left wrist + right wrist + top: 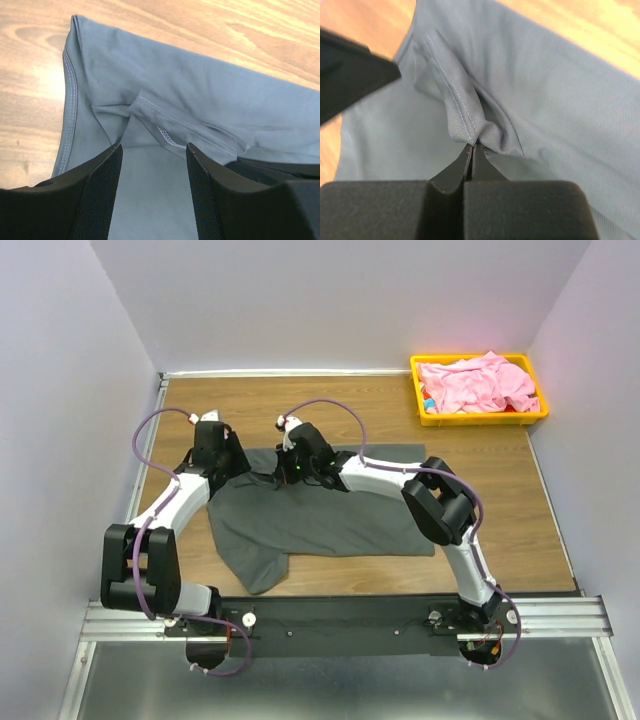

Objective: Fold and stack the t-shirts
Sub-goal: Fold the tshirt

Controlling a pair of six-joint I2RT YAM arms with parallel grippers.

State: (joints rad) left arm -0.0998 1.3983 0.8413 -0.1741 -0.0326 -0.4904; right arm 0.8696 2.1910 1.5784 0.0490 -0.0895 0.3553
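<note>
The dark charcoal grey t-shirt (320, 520) lies spread on the wooden table, one sleeve hanging toward the near edge. My right gripper (290, 468) sits at its far edge, shut on a stitched fold of the grey cloth (465, 120); in the right wrist view the right gripper (472, 146) pinches that fold at its tips. My left gripper (230, 462) hovers over the shirt's far left corner. In the left wrist view the left gripper (154, 146) is open, grey cloth (200, 100) lying flat beneath the jaws. The pink t-shirt (478, 382) lies crumpled in the tray.
A yellow plastic tray (480, 420) stands at the far right corner of the table. White walls close in on the left, back and right. The two grippers are close together; the right gripper's black body (280, 167) shows in the left wrist view.
</note>
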